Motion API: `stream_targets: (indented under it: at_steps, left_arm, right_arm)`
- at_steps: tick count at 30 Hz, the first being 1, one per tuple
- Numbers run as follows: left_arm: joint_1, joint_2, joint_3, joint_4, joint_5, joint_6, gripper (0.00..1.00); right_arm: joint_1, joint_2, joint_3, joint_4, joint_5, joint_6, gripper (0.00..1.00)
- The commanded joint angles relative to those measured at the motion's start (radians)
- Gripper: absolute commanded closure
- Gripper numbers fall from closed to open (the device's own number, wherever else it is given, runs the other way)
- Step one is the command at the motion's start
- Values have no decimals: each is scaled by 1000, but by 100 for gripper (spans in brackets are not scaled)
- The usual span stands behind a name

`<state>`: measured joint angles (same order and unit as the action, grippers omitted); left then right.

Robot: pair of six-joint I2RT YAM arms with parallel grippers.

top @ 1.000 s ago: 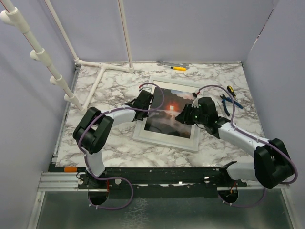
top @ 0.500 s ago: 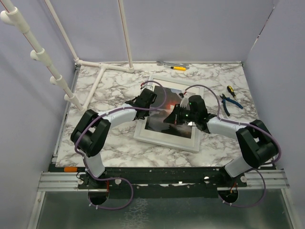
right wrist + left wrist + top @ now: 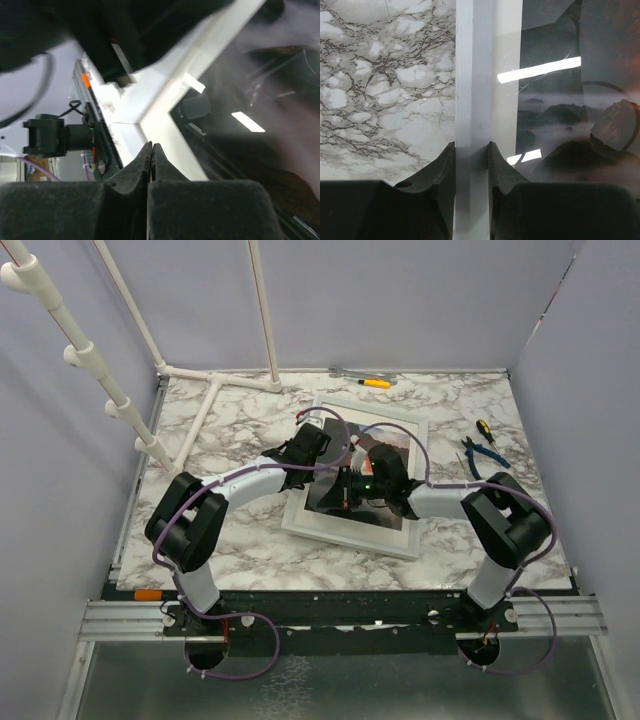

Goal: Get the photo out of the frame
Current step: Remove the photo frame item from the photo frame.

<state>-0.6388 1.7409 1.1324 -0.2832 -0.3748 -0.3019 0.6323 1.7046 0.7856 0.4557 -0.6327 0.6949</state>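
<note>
On the frame (image 3: pixel 472 75), left gripper (image 3: pixel 470 150) clamps — right gripper (image 3: pixel 151 147) closed, empty.

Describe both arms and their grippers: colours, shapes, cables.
The left arm and right arm each have white tubular links joined by bulky black joint housings. A thin purple cable loops loosely along each, from base to wrist. The left gripper and right gripper are black, each with two matte fingers that curve and taper towards the tips.

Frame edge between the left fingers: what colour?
White; the frame shows best in the left wrist view.
</note>
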Motion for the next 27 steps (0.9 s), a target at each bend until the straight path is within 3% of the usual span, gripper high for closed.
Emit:
stream_targets:
  at_steps: [1, 7, 21, 27]
  left_arm:
    - [-4, -55, 41, -23, -65, 23, 100]
    - [-4, -60, 41, -27, -68, 26, 100]
    - [-4, -49, 34, -28, -72, 22, 100]
    - [-3, -47, 29, -26, -72, 14, 100]
  right_arm:
    - [7, 136, 1, 25, -23, 21, 99]
    - [7, 216, -19, 59, 11, 31, 99]
    - [1, -47, 88, -185, 150, -80, 99]
    - [-91, -16, 218, -237, 168, -63, 99]
